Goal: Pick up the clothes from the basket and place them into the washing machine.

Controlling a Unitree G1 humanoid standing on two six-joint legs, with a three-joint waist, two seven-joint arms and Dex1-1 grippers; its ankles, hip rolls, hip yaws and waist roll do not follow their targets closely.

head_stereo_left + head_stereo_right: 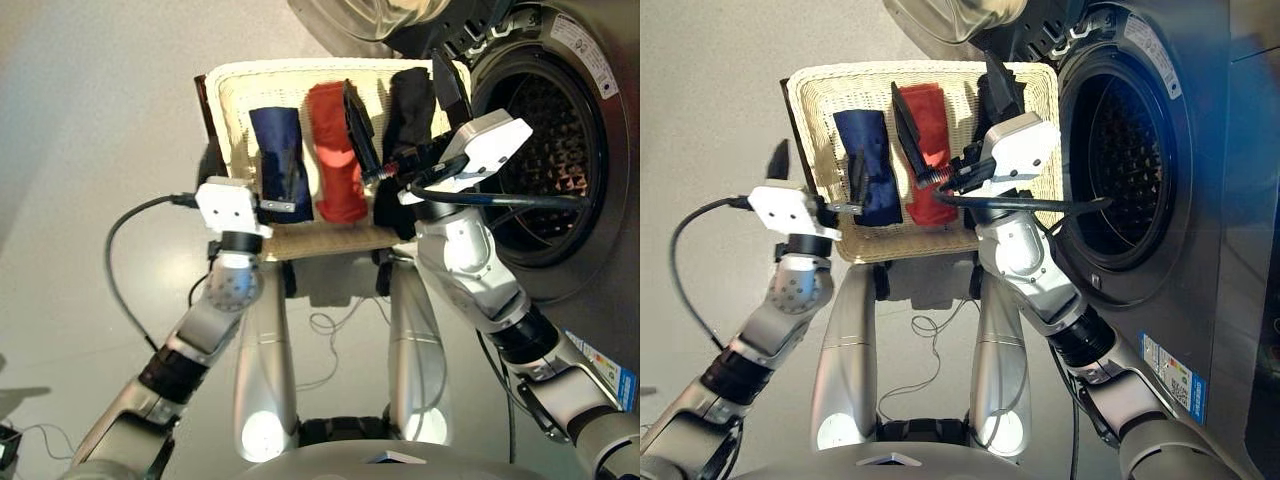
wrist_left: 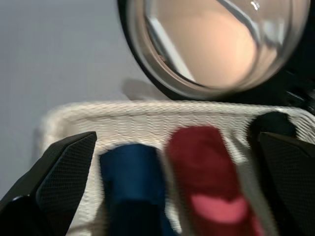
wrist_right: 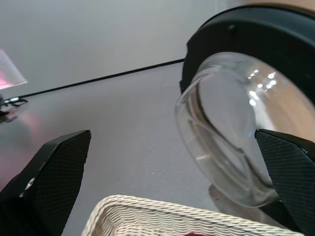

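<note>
1. You have three cloth rolls in one basket, lying side by side: one navy roll, one orange-red roll and one black roll.
2. Taking the basket as a clock face in the head views, the navy roll sits toward 9 o'clock, the orange-red roll at the centre and the black roll toward 3 o'clock, nearest the machine.
3. One washing machine stands at 3 o'clock of the basket, its drum opening uncovered and its dimpled metal wall showing.
4. Its one round glass door is swung open at 12 o'clock of the basket.
5. Your left gripper is at the basket's 8 o'clock edge, over the near end of the navy roll. Its two fingers are spread wide and grip nothing.
6. Your right gripper hovers above the basket between the orange-red and black rolls. Its two fingers are also spread wide and empty.
7. All three rolls lie in the basket; you can see no cloth in the drum.
8. The basket rests on a dark stand above the grey floor.
</note>
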